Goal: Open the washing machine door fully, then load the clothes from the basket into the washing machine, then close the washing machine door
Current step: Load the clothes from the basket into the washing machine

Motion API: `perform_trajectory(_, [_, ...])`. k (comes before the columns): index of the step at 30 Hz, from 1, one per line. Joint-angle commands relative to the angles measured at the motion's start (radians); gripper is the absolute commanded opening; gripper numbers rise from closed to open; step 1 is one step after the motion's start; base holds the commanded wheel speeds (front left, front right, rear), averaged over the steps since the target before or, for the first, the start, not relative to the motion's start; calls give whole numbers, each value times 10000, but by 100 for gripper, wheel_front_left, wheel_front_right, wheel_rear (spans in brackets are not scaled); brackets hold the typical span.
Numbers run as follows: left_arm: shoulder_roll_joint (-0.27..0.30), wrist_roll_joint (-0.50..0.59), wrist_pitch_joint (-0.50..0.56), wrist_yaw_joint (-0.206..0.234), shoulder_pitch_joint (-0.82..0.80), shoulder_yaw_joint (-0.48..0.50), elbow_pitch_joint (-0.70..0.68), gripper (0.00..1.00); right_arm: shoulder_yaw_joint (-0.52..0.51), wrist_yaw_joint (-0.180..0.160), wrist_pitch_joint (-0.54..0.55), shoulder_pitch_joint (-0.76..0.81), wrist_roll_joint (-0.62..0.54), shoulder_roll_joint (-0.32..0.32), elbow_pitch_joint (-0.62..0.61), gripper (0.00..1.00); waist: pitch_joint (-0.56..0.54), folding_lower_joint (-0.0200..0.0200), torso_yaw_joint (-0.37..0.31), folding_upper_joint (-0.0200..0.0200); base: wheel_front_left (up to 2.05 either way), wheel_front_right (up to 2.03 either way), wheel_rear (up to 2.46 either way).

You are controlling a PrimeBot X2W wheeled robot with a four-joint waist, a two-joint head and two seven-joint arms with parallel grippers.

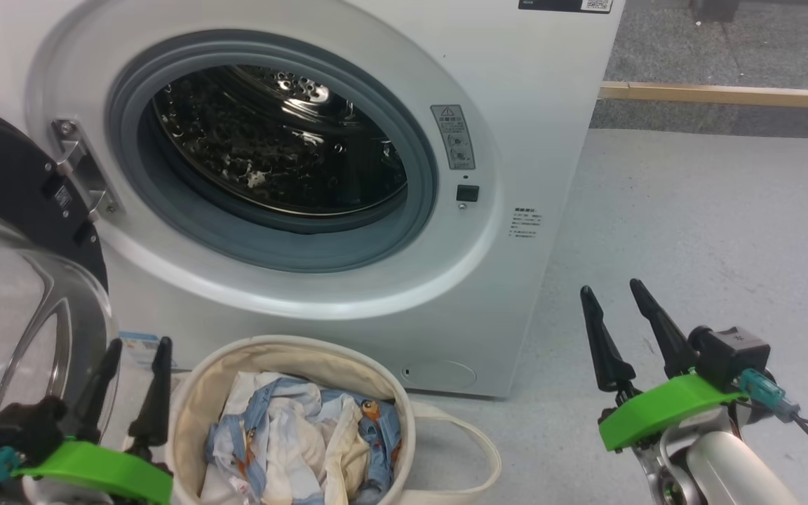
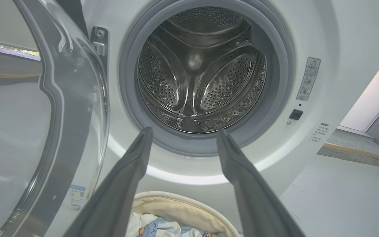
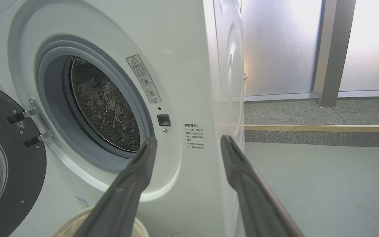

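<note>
On the floor: basket (image 1: 306,344) stood just before the machine (image 1: 530,140), below its mouth, with one loop handle lying out to the right.
Clothes: light-blue and cream garments (image 1: 299,435) with small orange figures lay crumpled inside the basket; in the left wrist view a fold of them (image 2: 163,228) showed under the basket rim (image 2: 183,196).
Door: door (image 1: 25,280) stood open at the machine's left on its hinge (image 1: 85,175), well clear of the mouth, black rim above and clear glass bowl bulging outward; in the right wrist view its black rim (image 3: 18,171) showed at the lower left.
Machine: white front, with a grey ring (image 1: 271,238) round the mouth and a perforated steel drum (image 1: 278,140) behind it; a warning label (image 1: 452,137) and a dark latch socket (image 1: 467,193) sat right of the mouth.
Left hand: left hand (image 1: 139,344) sat low between the door and the basket, just left of the basket, fingers spread wide and holding nothing; in its own view the left hand (image 2: 184,131) pointed at the lower edge of the ring, with the door (image 2: 44,115) to its left.
Right hand: right hand (image 1: 610,287) hung over bare floor (image 1: 691,245) to the right of the machine, well apart from the basket, fingers wide and empty; in its own view the right hand (image 3: 188,139) pointed at the machine's (image 3: 176,49) front right corner.
</note>
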Motion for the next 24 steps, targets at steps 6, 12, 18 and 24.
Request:
perform_trajectory(6, [-145, 106, -89, 107, -765, 279, -221, 100, 33, 8, -124, -214, -140, -82, -150, 100, 82, 0, -118, 0, 0, 0, 0])
perform_trajectory(12, [-343, 411, -89, 248, -946, 404, -108, 100, 51, 8, -124, -248, -161, -80, -100, 100, 182, 0, -244, 0, 0, 0, 0])
perform_trajectory(18, [-571, 1028, -89, 315, -1053, 516, -107, 100, 53, 8, -124, -270, -189, -104, -102, 100, 293, 0, -314, 0, 0, 0, 0])
perform_trajectory(24, [-902, 1092, -89, 137, -1102, 674, 197, 100, 41, 8, -124, -260, -226, -131, -76, 100, 407, 0, -379, 0, 0, 0, 0])
